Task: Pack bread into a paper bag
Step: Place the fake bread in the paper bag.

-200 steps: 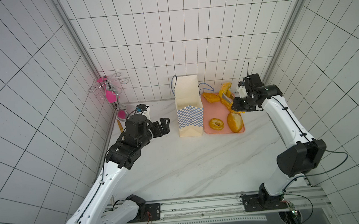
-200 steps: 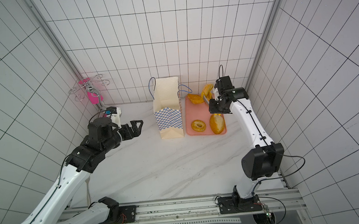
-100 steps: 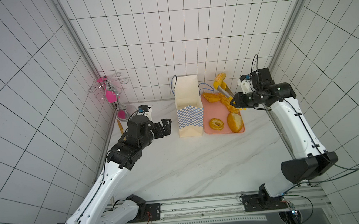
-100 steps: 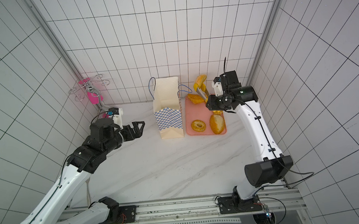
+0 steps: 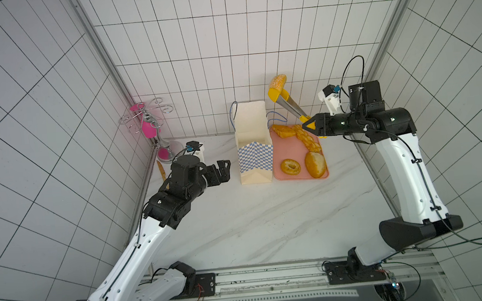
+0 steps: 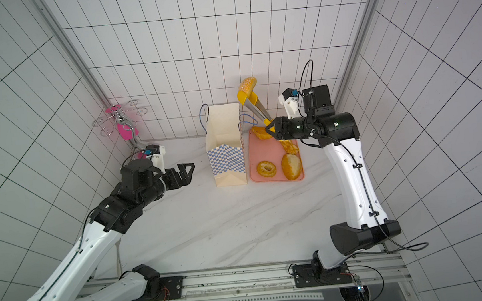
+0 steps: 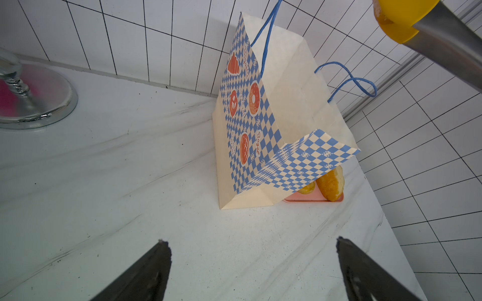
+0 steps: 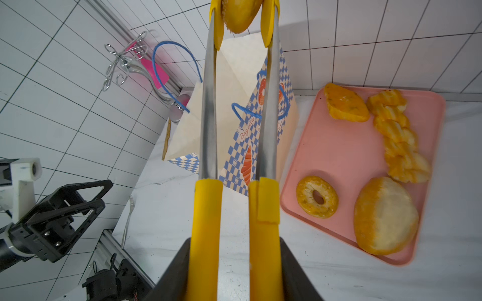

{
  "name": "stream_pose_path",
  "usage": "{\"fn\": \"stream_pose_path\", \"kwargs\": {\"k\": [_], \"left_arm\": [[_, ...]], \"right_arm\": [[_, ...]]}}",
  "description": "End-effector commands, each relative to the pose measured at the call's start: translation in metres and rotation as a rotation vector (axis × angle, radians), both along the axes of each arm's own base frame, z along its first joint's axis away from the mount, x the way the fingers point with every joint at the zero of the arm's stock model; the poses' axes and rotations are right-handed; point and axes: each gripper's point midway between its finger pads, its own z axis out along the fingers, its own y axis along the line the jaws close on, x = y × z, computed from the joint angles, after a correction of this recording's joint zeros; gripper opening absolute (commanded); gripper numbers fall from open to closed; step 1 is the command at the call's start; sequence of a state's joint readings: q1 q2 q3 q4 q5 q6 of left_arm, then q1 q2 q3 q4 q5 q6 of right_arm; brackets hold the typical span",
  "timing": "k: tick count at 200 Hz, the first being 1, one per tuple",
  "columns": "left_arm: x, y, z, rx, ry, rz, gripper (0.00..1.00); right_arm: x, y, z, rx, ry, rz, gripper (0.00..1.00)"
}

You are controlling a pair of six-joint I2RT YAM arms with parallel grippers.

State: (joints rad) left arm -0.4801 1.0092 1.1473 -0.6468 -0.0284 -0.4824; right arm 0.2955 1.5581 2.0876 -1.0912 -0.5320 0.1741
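Right jaws clamp tongs (image 8: 208,117), one roll (image 8: 240,15); four trayed.

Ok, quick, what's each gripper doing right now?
Left gripper: open, empty.
Right gripper: shut on the tongs, which pinch a bread roll in the air near the paper bag.

Looks like a robotics lab cell staged as a kitchen counter: white tiled wall panels (image 5: 193,27) meeting at aluminium posts (image 5: 115,75), a marble-look tabletop (image 5: 255,221), left arm (image 5: 136,255) and right arm (image 5: 409,178) bolted to a metal rail (image 5: 269,278) along its near edge.
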Motion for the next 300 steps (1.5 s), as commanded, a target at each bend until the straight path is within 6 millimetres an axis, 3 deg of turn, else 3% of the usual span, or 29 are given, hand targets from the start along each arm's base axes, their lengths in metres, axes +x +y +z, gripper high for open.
{"fn": "stream_pose_path", "kwargs": {"k": [1, 33, 94, 188, 300], "left_arm": [[-0.002, 0.002, 0.007, -0.015, -0.03, 0.008, 0.99], [-0.004, 0.004, 0.005, -0.008, -0.029, 0.014, 0.99], [-0.004, 0.007, 0.001, 0.005, -0.027, 0.022, 0.99], [0.001, 0.003, -0.005, 0.013, -0.011, 0.017, 0.99], [0.002, 0.001, -0.007, 0.012, -0.006, 0.012, 0.99]], "right_arm": [[-0.011, 0.024, 0.044, 0.094, -0.12, 0.118, 0.35], [-0.016, 0.039, 0.037, 0.101, -0.089, 0.194, 0.35], [-0.015, 0.053, -0.007, 0.039, 0.023, 0.236, 0.35], [-0.016, 0.048, -0.055, -0.037, 0.124, 0.211, 0.41], [-0.016, 0.041, -0.042, -0.05, 0.073, 0.175, 0.53]]}}
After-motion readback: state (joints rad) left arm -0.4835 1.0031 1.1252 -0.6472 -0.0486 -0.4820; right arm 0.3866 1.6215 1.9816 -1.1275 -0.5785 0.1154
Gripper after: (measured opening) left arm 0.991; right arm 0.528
